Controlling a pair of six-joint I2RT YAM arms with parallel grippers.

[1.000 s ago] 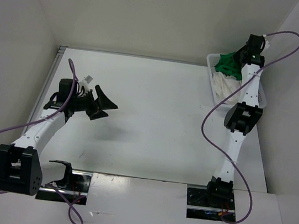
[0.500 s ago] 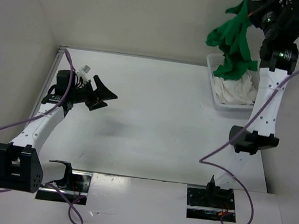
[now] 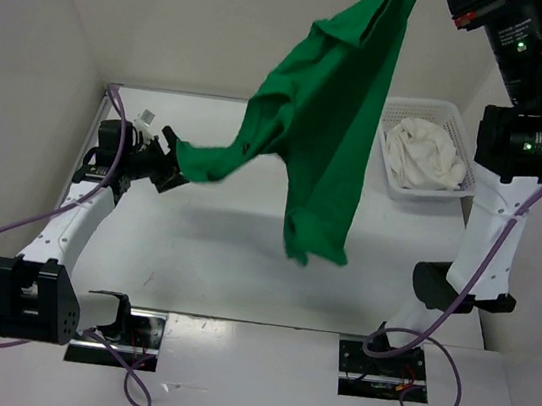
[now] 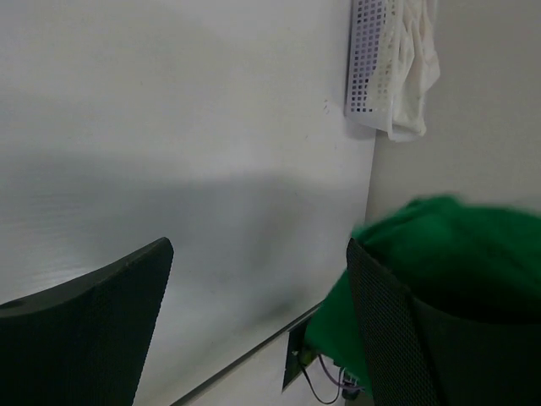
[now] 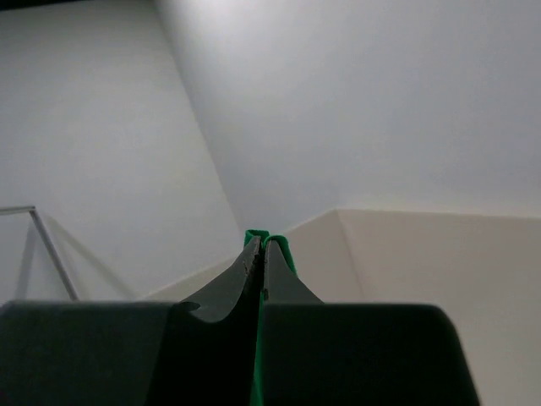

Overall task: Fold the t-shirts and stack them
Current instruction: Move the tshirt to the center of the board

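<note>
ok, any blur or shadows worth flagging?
Top external: motion-blurred, bright green cloth t-shirt throws a soft shadow on the white table. Left wrist: shirt out of focus; broad grey shadow on the table. Right wrist: dark fingers, evenly lit walls, no glare.

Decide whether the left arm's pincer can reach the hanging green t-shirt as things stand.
Probably yes. The left pincer stands open, and a corner of the green t-shirt, hanging from the shut right pincer, lies beside one finger with nothing between.
</note>
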